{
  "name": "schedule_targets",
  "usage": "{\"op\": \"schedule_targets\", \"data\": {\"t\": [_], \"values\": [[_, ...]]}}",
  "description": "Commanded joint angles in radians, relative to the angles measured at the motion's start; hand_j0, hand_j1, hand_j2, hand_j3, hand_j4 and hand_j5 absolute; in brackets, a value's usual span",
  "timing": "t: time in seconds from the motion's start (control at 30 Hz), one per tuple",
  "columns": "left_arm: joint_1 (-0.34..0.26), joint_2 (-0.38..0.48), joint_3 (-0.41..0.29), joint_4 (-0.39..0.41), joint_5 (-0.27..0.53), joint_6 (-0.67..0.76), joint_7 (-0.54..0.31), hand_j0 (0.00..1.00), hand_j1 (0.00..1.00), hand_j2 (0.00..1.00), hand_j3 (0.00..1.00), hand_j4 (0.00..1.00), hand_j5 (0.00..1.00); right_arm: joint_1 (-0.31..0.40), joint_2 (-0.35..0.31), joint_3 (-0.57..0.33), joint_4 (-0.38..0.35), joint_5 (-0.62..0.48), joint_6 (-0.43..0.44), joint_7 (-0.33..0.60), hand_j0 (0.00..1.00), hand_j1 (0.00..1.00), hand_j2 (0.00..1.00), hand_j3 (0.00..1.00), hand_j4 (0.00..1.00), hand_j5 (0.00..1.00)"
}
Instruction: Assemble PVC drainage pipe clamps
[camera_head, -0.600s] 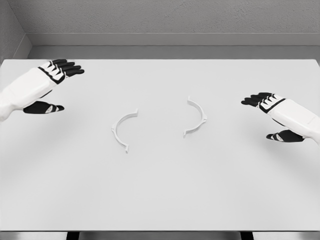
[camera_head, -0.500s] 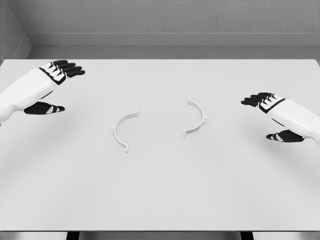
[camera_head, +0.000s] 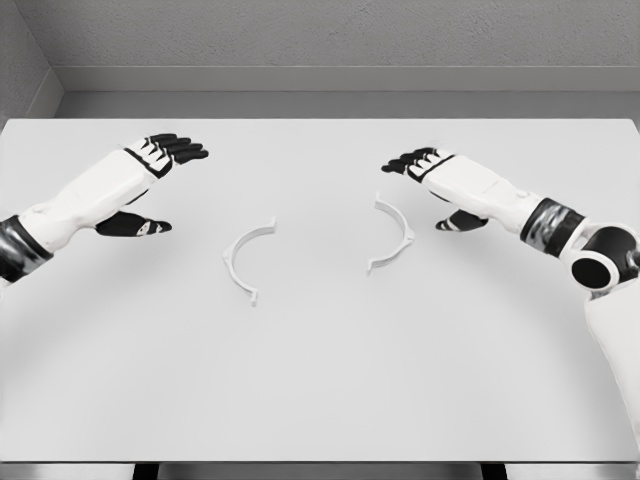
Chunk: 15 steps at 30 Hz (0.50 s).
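Reaching for parts; nothing grasped yet. My left hand (camera_head: 150, 185) hovering, fingers spread, empty, near left clamp half (camera_head: 246, 259). My right hand (camera_head: 435, 180) spread, just beside right clamp half (camera_head: 393, 234). Halves lying apart on worktop (camera_head: 320, 390), open sides facing. Next: pinching each half, then mating ends.

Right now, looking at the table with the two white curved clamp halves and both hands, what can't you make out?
- Head view: whether the right hand touches the right white curved clamp half; one angle only.
- Fastening details on the left white curved clamp half: too small.
- Left hand height above the white table: unclear.
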Motion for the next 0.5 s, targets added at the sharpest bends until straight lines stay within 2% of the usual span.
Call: {"op": "schedule_targets", "data": {"t": [0.0,0.03,0.23,0.33,0.43,0.47], "values": [[0.0,-0.039,-0.021,0.043,0.007,0.0,0.001,1.0,1.0,1.0,1.0,1.0,1.0,0.0,0.018,0.011,0.018,0.047,0.003,-0.028,1.0,1.0,1.0,1.0,1.0,1.0],[-0.002,-0.043,-0.024,0.048,0.007,0.0,0.001,1.0,1.0,1.0,1.0,1.0,1.0,-0.002,0.028,0.011,0.019,0.089,0.003,-0.081,1.0,1.0,1.0,1.0,1.0,1.0],[-0.003,-0.068,-0.05,0.047,0.005,0.0,0.001,1.0,1.0,1.0,1.0,1.0,1.0,-0.029,0.029,0.012,0.036,0.115,0.003,-0.093,1.0,1.0,1.0,1.0,1.0,1.0],[-0.002,-0.073,-0.07,0.047,0.005,0.0,0.001,1.0,1.0,1.0,1.0,1.0,1.0,-0.066,0.057,0.017,0.122,0.158,0.003,-0.127,1.0,1.0,1.0,1.0,1.0,1.0],[-0.003,-0.074,-0.091,0.047,0.005,0.0,0.001,1.0,1.0,1.0,1.0,1.0,1.0,-0.067,0.068,0.017,0.145,0.179,0.003,-0.137,1.0,1.0,1.0,1.0,1.0,1.0],[-0.003,-0.074,-0.093,0.048,0.005,0.0,0.001,1.0,1.0,1.0,1.0,1.0,1.0,-0.077,0.068,0.017,0.163,0.2,0.003,-0.171,1.0,1.0,1.0,1.0,1.0,1.0]]}}
